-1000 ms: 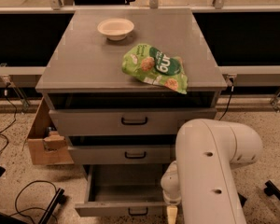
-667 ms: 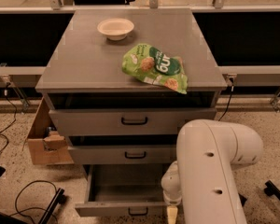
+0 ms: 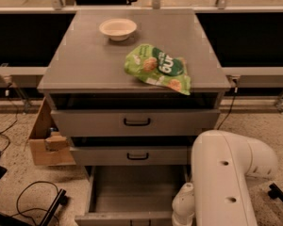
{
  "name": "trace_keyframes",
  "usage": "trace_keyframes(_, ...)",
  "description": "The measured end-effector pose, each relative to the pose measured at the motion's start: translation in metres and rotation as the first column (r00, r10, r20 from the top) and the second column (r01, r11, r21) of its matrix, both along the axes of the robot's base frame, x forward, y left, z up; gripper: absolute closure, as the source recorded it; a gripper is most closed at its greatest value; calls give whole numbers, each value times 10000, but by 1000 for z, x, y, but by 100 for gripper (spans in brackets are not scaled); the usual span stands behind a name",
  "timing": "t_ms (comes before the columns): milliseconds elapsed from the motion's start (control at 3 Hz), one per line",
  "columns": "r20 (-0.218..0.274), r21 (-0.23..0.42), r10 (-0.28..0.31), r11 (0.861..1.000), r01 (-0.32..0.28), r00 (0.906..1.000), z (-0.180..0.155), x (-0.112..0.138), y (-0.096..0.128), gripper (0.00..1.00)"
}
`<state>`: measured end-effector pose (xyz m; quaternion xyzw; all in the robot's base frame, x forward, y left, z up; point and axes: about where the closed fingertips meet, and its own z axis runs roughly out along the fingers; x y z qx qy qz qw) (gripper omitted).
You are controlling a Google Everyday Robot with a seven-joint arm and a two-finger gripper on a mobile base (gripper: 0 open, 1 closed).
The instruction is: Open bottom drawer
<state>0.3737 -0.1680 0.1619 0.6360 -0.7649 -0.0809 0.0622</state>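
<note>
Grey bottom drawer (image 3: 132,196) wide open, pincer (image 3: 183,216) low by its right front corner, open or closed unclear

Plain grey all over the cabinet (image 3: 85,65), bottom drawer (image 3: 132,199) included, same grey inside. Small black handles (image 3: 137,122) on the fronts. Cream bowl (image 3: 118,28) far left on top, bright green snack bag (image 3: 156,68) with white lettering. Glossy white arm (image 3: 226,178) near right, whitish gripper (image 3: 179,215) low by the drawer's right corner. Brown cardboard box (image 3: 42,142) left, speckled beige floor (image 3: 9,173).
</note>
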Motion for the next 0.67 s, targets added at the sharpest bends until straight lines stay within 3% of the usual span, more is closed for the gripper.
trace_keyframes(667,6,-57,-14,10000,14,10000,4,-3,0,87)
